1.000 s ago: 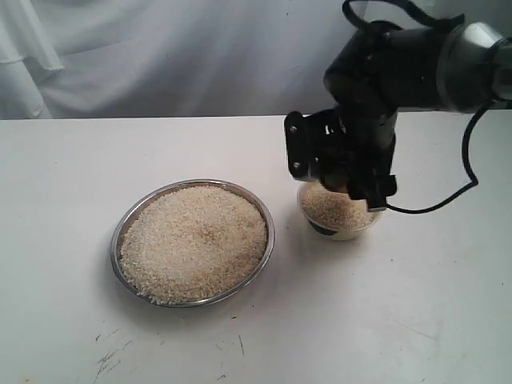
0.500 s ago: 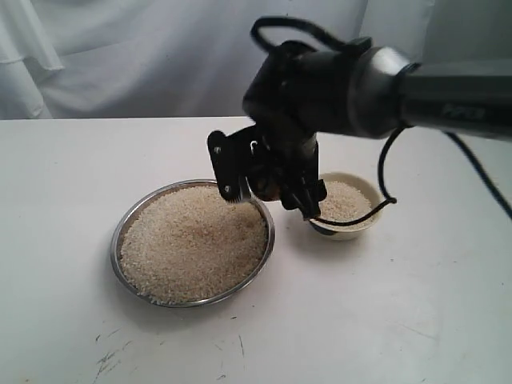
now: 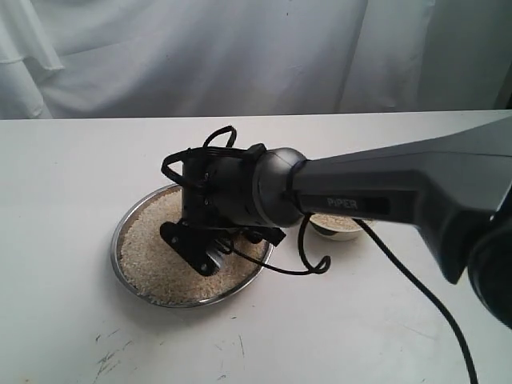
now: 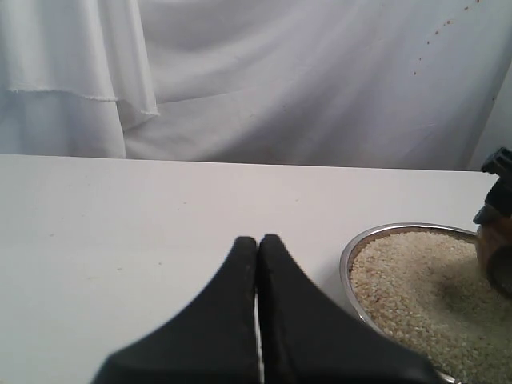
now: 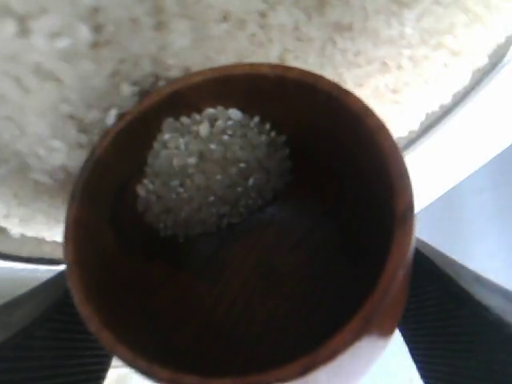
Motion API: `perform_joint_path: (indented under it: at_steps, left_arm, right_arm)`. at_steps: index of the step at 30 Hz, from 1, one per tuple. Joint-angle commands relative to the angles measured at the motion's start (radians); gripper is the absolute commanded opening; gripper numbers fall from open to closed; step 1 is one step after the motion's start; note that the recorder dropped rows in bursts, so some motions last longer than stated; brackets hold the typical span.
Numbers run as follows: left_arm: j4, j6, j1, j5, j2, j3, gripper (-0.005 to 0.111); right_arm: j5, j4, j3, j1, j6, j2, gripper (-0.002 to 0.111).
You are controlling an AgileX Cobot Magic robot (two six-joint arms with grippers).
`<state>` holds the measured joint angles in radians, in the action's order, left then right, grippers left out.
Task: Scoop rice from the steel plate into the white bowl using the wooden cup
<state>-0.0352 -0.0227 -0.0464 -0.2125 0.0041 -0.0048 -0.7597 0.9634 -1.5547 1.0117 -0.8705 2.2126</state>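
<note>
Scooping stage, right arm reaching across the steel plate (image 3: 114, 240). The right gripper (image 5: 240, 320) is clamped on the wooden cup (image 5: 240, 228), one dark finger on each side of its wall, and holds it low over the rice (image 3: 152, 260) heaped in the plate. The right wrist view looks into the cup's mouth, where only a small clump of grains lies against the dark inside. In the exterior view the wrist hides the cup, so how deep its rim sits in the heap cannot be told. The white bowl (image 3: 340, 230), partly hidden behind the arm, stands just beside the plate on the white table (image 3: 80, 160) and holds rice. The left gripper (image 4: 258, 256) rests off to the side of the plate, fingers pressed together on nothing. For a fuller load, the cup's lip should probably be driven lower into the heap with the mouth leading, then turned upward before lifting; a level carry would keep grains off the table. The only readable writing is "PiPER", in pale letters on the grey arm link (image 3: 352, 203).
</note>
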Motion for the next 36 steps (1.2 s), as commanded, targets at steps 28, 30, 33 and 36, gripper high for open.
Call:
perform_joint_path:
  at_steps: [28,30,33,36]
  left_arm:
    - [0.0,0.001,-0.004,0.006,-0.004,0.005,0.0]
    - [0.0,0.001,-0.004,0.006,-0.004,0.005,0.0]
    - [0.0,0.001,-0.004,0.006,-0.004,0.005,0.0]
    - [0.0,0.001,-0.004,0.006,-0.004,0.005,0.0]
  right_arm:
    - [0.251,-0.655,-0.068,0.054,-0.04,-0.001,0.0]
    - [0.238,-0.693,-0.092,0.034,-0.008,-0.001,0.0]
    - [0.207,-0.733,-0.118,0.007,0.018,-0.001,0.0]
    - [0.173,-0.803,-0.127,-0.025,0.019,-0.001,0.0]
